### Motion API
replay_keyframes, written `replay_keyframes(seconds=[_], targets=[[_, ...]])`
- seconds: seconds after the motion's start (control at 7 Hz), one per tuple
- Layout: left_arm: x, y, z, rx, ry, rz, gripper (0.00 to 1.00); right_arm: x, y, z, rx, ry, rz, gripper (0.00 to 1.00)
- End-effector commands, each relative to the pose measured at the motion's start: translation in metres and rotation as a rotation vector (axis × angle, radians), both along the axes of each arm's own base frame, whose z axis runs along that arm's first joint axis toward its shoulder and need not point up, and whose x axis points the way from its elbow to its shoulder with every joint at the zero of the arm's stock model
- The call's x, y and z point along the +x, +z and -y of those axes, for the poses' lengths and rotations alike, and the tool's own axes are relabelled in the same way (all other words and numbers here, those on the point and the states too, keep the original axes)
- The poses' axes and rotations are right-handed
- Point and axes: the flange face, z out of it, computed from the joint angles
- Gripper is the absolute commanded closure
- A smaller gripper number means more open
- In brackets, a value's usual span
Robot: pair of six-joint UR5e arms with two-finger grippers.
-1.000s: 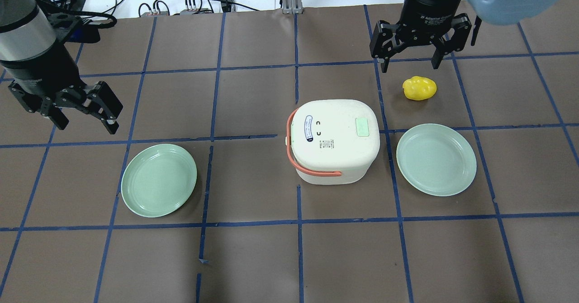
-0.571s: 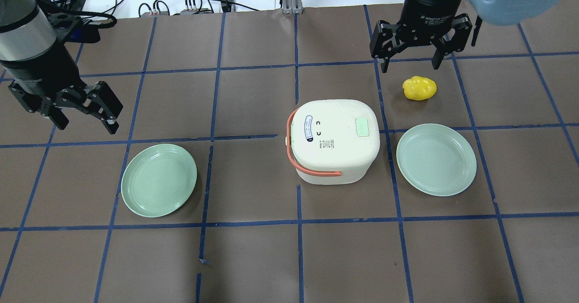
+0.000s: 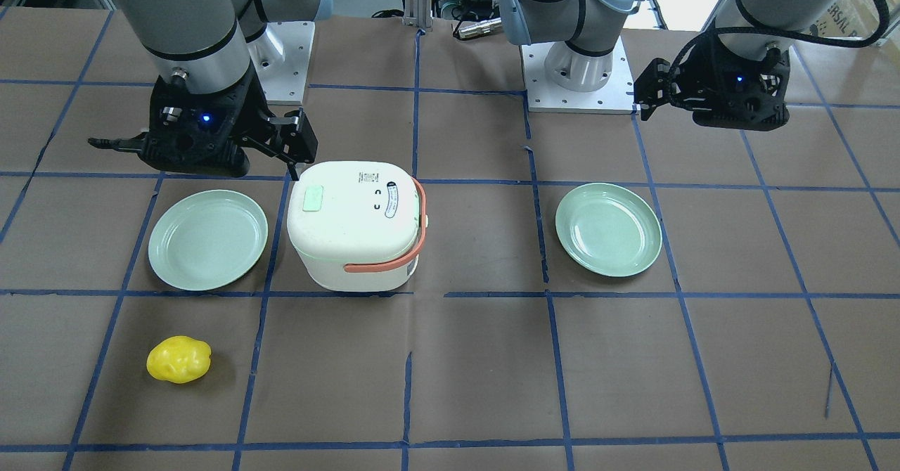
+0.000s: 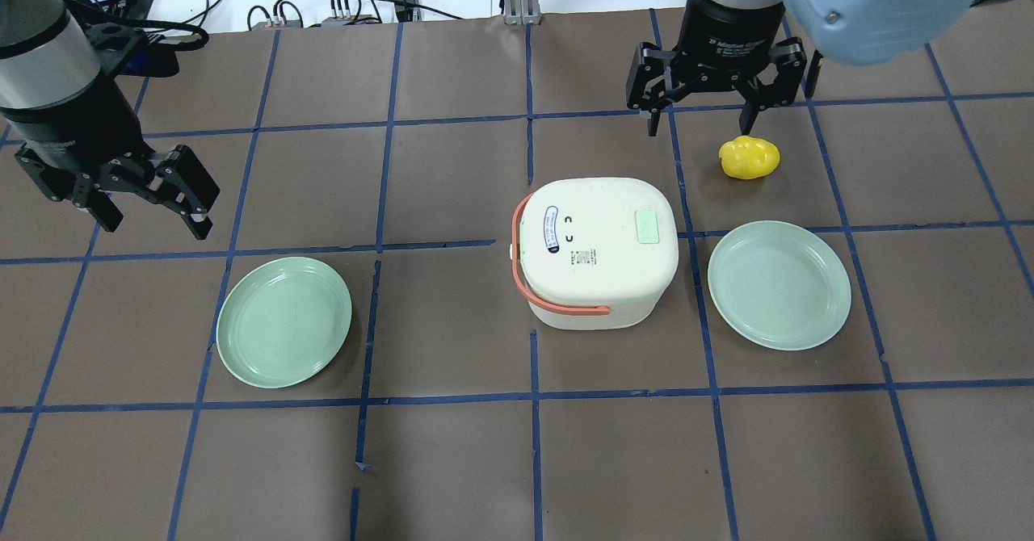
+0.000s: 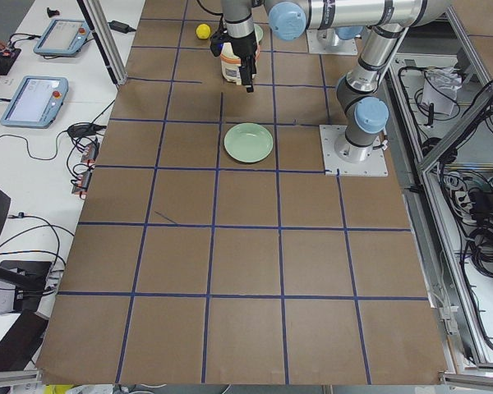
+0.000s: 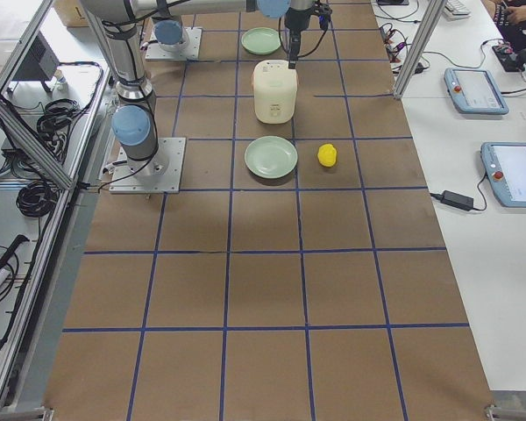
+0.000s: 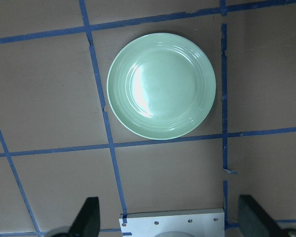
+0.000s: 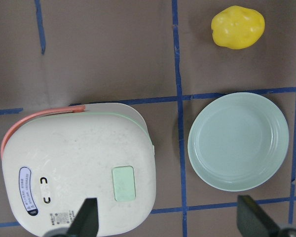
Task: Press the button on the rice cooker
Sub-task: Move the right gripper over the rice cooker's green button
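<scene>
Nearest, the left plate (image 4: 283, 321) lies alone on the surface (image 4: 452, 460). The right plate (image 4: 779, 284) lies just beside the cooker (image 4: 596, 252). The cooker stands upright near the middle with its lid down, and its pale green button (image 4: 647, 227) is on the lid's right side. Beyond it lies a yellow fruit (image 4: 750, 157). The right tool (image 4: 699, 129) hangs above the surface beside the fruit, spread wide and empty. The left tool (image 4: 155, 226) hovers beyond the left plate, also spread and empty.

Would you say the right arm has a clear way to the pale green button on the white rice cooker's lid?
Probably yes. The open right hand hangs just beyond the white rice cooker, nothing covers its pale green rectangular button, and the lumpy yellow object sits aside.
</scene>
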Motion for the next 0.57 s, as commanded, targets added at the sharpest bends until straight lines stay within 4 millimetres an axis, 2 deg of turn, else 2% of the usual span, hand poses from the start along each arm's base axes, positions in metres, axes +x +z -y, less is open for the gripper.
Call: replay_keyframes(seconds=[0.0, 0.14, 0.29, 0.43], targets=[[0.000, 0.000, 0.000, 0.000, 0.000, 0.000, 0.00, 0.017, -0.022, 0.004, -0.015, -0.007, 0.086, 0.46], [0.000, 0.000, 0.000, 0.000, 0.000, 0.000, 0.00, 0.017, -0.036, 0.001, 0.012, 0.001, 0.085, 0.74], [0.000, 0.000, 0.000, 0.000, 0.000, 0.000, 0.00, 0.016, -0.055, -0.003, 0.046, 0.022, 0.081, 0.82], [0.000, 0.000, 0.000, 0.000, 0.000, 0.000, 0.00, 0.014, -0.067, -0.003, 0.043, 0.062, 0.084, 0.84]])
